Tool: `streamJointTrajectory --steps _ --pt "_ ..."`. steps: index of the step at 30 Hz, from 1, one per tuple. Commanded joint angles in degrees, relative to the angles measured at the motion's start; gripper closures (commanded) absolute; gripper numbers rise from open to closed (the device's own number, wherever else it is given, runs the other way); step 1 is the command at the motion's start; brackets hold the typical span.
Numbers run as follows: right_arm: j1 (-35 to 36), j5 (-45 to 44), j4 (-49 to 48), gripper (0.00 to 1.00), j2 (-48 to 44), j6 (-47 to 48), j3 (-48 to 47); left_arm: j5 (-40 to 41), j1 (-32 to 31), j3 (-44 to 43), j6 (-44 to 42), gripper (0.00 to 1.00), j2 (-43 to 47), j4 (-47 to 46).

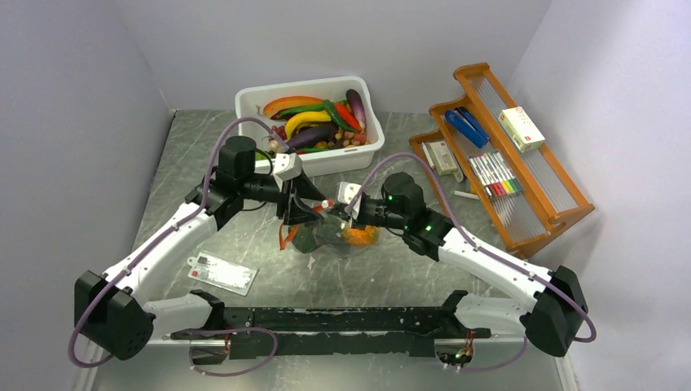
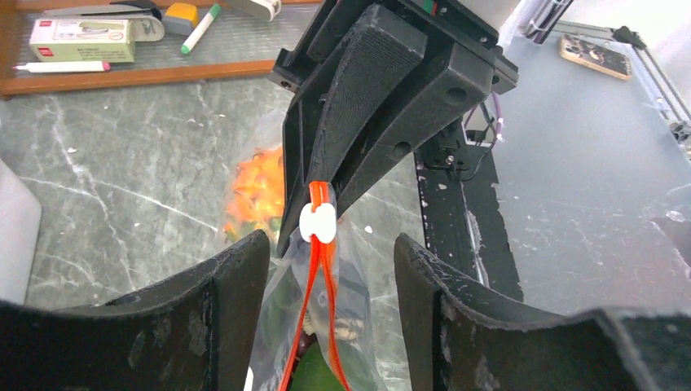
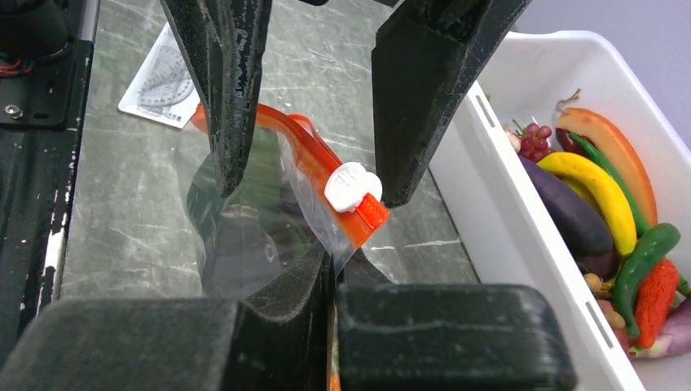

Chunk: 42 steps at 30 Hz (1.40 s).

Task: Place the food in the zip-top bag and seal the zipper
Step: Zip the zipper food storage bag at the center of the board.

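Right tool [image 3: 334, 281] clamped on zip-top bag [image 3: 236, 244] corner — left tool [image 2: 330, 244] apart, straddling zipper [image 3: 310, 159].

A: Bag [image 1: 330, 241], where?
B: Mid-table [image 1: 383, 273]. It sits between the two arms' ends, with the left gripper [image 2: 330, 241] on its left side and the right gripper [image 3: 332, 277] on its right. Food [image 1: 361, 236] is inside it.
A: Zipper [image 2: 319, 273]?
B: It runs up between the left gripper's spread fingers. The slider [image 2: 318, 221] sits at the end next to the right gripper, whose fingers pinch the bag's edge just under it.
A: Surroundings?
B: Tub [image 1: 244, 102] behind the bag, by the back wall, with vegetables [image 1: 314, 122] in it. Rack [image 1: 473, 72] right of the tub, pens [image 1: 495, 175] in it. Card [image 1: 222, 273] front-left of the bag, just beside the left arm [image 1: 163, 244].
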State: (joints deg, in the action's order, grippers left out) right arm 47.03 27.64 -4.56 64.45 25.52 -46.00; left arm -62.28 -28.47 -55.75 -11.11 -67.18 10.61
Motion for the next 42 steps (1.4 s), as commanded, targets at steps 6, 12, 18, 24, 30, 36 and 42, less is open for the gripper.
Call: streamJointTrajectory --steps 6,12,18,24,30,36,42 --pt "0.5 0.88 -4.02 1.0 -0.2 2.22 -2.21 -5.52 -0.27 -2.28 8.31 0.47 -1.94 -7.19" --pt "0.46 0.49 -4.01 1.0 -0.28 2.43 -1.97 -6.18 -0.32 -3.22 10.33 0.56 -3.56 -6.93" --pt "0.52 -0.2 -3.18 1.0 0.32 1.38 -2.73 -4.62 -0.36 -3.24 9.96 0.83 -3.0 -6.79" --pt "0.03 -0.4 -4.19 1.0 -0.05 -3.18 -3.06 -1.72 -0.36 -5.24 0.43 0.93 -3.5 3.96" --pt "-3.23 3.27 -5.5 1.0 -1.62 -6.75 -1.98 3.35 -0.36 -4.1 -7.28 0.93 -2.37 10.89" --pt "-3.59 4.87 -4.5 1.0 -1.66 -7.14 -2.35 3.47 -0.36 -2.53 -8.67 0.93 -1.09 9.83" --pt "-3.59 10.8 1.52 0.74 0.5 -5.5 -5.44 3.36 -0.36 -2.27 -8.5 0.93 0.47 7.2"
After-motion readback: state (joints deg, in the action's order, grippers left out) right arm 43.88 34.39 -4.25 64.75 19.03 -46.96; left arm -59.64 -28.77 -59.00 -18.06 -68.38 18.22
